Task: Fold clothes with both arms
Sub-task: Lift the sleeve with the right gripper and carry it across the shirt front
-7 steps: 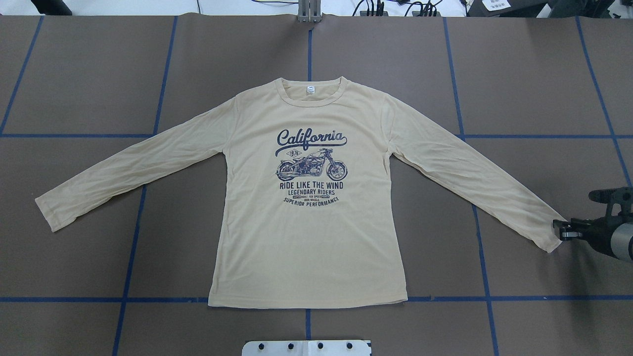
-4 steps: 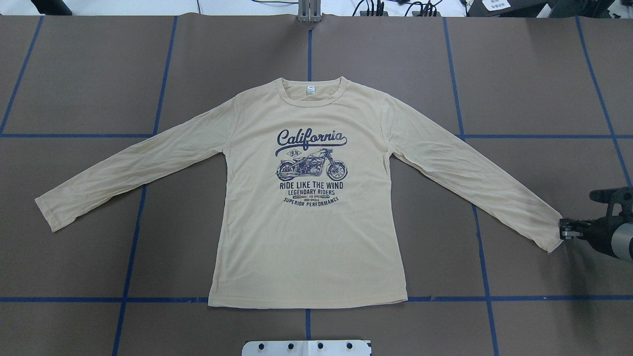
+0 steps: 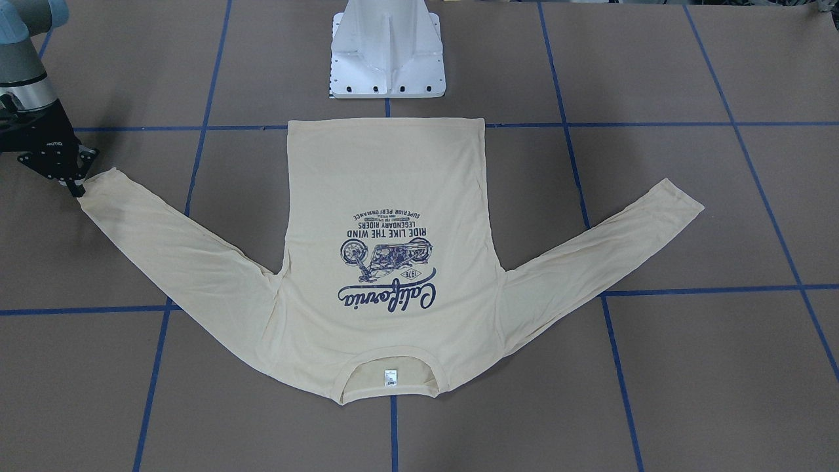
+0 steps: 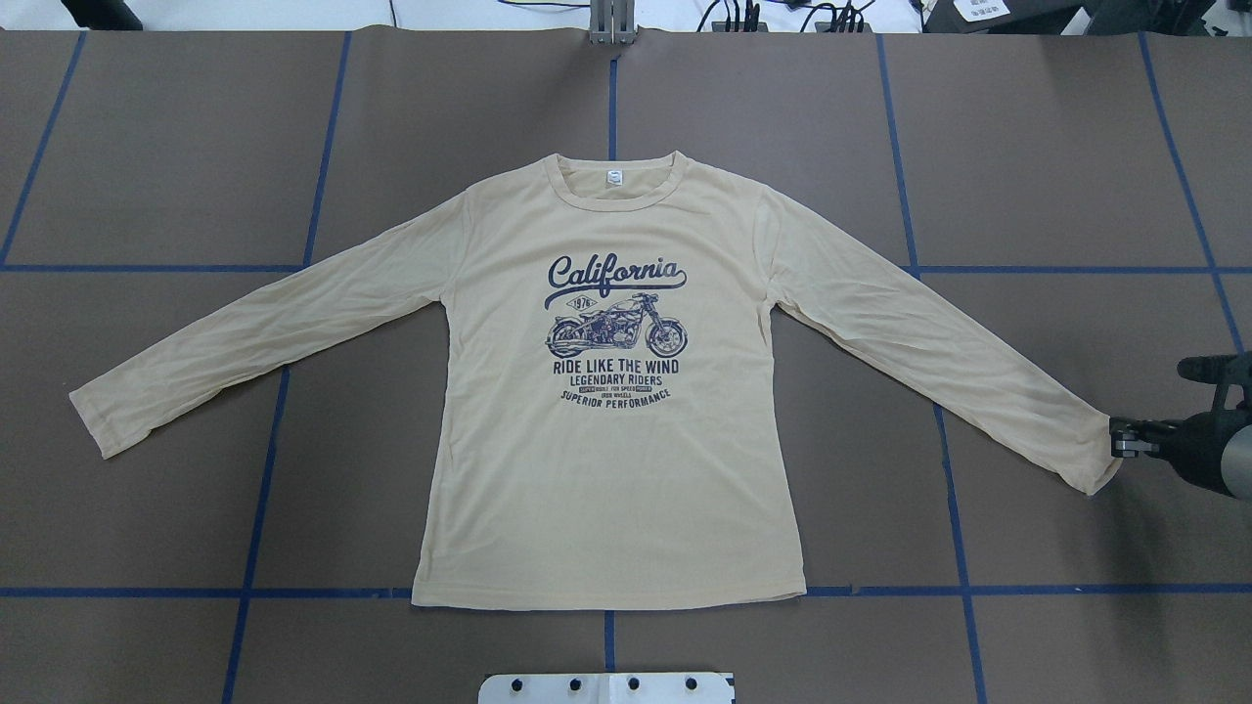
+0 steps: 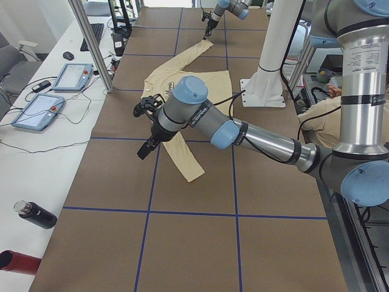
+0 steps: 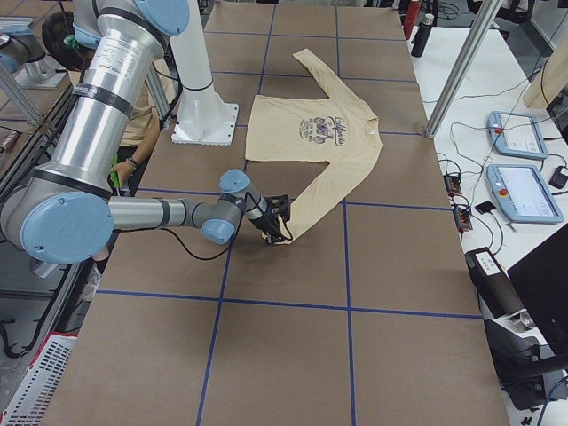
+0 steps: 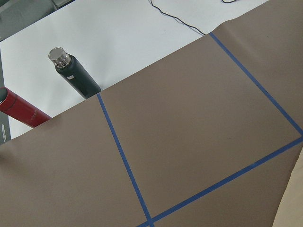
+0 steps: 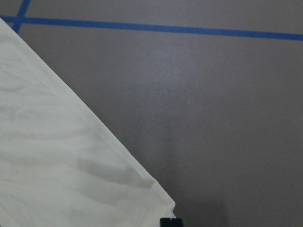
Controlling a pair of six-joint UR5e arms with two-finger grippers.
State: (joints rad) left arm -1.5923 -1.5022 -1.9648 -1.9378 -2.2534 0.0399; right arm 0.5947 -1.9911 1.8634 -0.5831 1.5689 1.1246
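The shirt (image 4: 606,469) lies flat, print up, on the table (image 4: 176,147). The right gripper (image 4: 1118,441) sits at the right cuff (image 4: 1094,460), shut and pinching the fabric; the left gripper is empty, its opening unclear (seen only side-on). A shallow pinch could slip off the thin knit or drag the sleeve askew.

A pale cream-yellow long-sleeved shirt (image 4: 606,489) lies flat and print-up at the centre of the overhead frame. Its collar points to the top and its sleeves slant to lower left and lower right. The grey right arm (image 4: 1218,455) enters at the right edge. Its black right gripper (image 4: 1123,440) is shut on the right-hand cuff, gripping it. In the left-end view the left arm (image 5: 243,131) reaches from the right edge to mid-frame, raised. The left gripper (image 5: 144,149) points down-left.
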